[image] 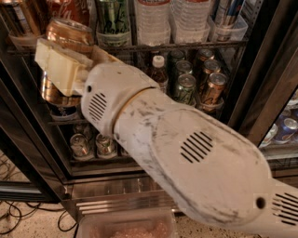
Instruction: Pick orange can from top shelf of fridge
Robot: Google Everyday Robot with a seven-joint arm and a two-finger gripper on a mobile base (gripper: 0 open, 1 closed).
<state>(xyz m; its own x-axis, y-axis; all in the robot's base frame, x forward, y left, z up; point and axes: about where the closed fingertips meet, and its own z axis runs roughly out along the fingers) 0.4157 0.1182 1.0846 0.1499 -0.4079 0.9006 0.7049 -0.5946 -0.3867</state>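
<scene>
My gripper [58, 69] is at the upper left, in front of the open fridge [242, 93]. Its cream fingers [60, 62] are shut across the middle of the orange can [65, 35]. The can's copper body shows above and below the finger. The can stands roughly upright, level with the front rail of the top shelf [195, 45] and close to the camera. My white arm [186, 153] runs from the lower right to the gripper and hides much of the lower racks.
On the top shelf stand a red Coca-Cola can [70, 9], a green can [111, 18] and water bottles [153, 21] in clear trays. Lower racks hold cans [214, 88] and a capped bottle [158, 69]. A door frame [272, 69] stands right, a plastic bin [125, 228] below.
</scene>
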